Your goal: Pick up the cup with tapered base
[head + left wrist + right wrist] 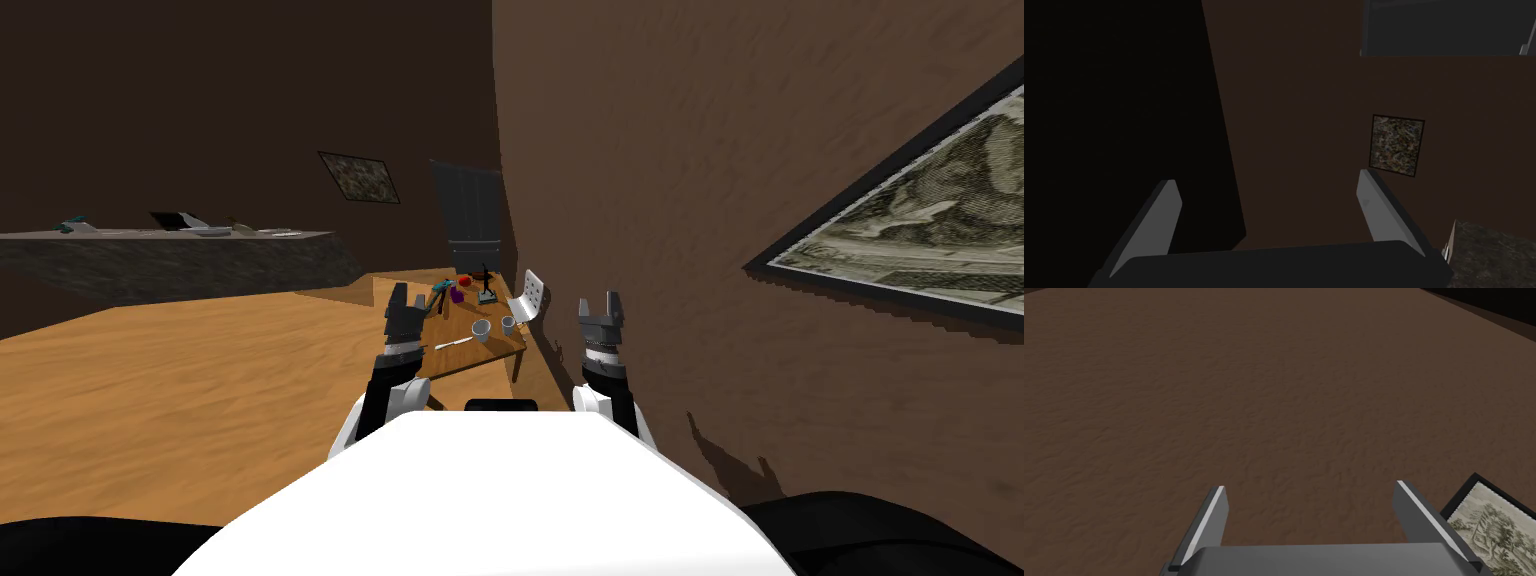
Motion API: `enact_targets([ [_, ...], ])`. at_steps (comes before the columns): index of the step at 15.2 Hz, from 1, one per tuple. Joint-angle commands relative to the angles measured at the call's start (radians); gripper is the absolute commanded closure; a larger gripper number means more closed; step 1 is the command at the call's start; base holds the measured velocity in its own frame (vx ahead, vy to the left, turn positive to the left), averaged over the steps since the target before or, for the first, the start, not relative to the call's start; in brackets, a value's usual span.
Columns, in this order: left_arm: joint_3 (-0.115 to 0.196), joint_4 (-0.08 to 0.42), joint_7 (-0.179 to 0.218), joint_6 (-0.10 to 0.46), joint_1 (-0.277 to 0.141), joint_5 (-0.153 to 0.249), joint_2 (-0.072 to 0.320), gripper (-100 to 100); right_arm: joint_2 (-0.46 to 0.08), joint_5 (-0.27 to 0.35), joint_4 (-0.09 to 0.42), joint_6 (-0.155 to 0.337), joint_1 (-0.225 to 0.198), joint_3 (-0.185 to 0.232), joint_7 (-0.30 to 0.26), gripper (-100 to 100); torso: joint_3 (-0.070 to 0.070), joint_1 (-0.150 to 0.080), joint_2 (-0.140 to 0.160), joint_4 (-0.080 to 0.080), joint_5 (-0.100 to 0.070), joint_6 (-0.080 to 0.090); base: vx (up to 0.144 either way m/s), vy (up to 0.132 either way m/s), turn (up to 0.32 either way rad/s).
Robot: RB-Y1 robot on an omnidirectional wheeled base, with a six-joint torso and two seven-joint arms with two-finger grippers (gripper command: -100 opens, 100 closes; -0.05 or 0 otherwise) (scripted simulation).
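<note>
Facing one table (462, 358), two cups (481, 330) (508, 324), two tools (408, 295) (599, 301) spread

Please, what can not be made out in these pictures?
Head view: larger cup and smaller cup are too small to show which base tapers.
Head view: left gripper covers the table's left edge.
Head view: the coloured things beyond the cups are too small to name.
</note>
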Motion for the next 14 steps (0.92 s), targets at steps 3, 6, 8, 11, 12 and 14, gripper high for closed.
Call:
enact_targets([
  [3,0.0,0.017,0.01,0.022,-0.018,0.008,0.074,-100,0.0,0.0,0.0,0.0,0.0,0.0,0.0,0,0.0,0.0,0.0,0.0,0.0,0.0,-0.01,-0.009,-0.014],
  [6,0.001,0.042,0.025,0.057,-0.044,0.019,0.131,-100,0.0,0.0,0.0,0.0,0.0,0.0,0.0,0,0.001,-0.001,0.001,0.0,0.0,0.0,-0.026,-0.025,-0.026],
  [8,0.001,0.058,0.034,0.079,-0.062,0.027,0.156,-100,0.0,0.0,0.0,0.0,0.0,0.0,0.0,0,0.001,-0.002,0.002,0.0,0.0,0.0,-0.03,-0.038,-0.044],
  [11,0.002,0.098,0.055,0.135,-0.103,0.045,0.199,-100,0.0,0.0,0.0,0.0,0.0,0.0,0.0,0,0.001,-0.003,0.002,0.0,-0.001,0.0,-0.038,-0.05,-0.045],
  [12,0.002,0.121,0.066,0.166,-0.127,0.055,0.218,-100,0.0,0.0,0.0,0.0,0.0,0.0,0.0,0,0.001,-0.004,0.002,0.001,-0.001,0.0,-0.039,-0.05,-0.042],
  [14,0.003,0.147,0.079,0.203,-0.153,0.066,0.235,-100,0.0,0.0,0.0,0.0,0.0,0.0,0.0,0,0.001,-0.003,0.002,0.001,-0.001,0.0,-0.03,-0.041,-0.037],
])
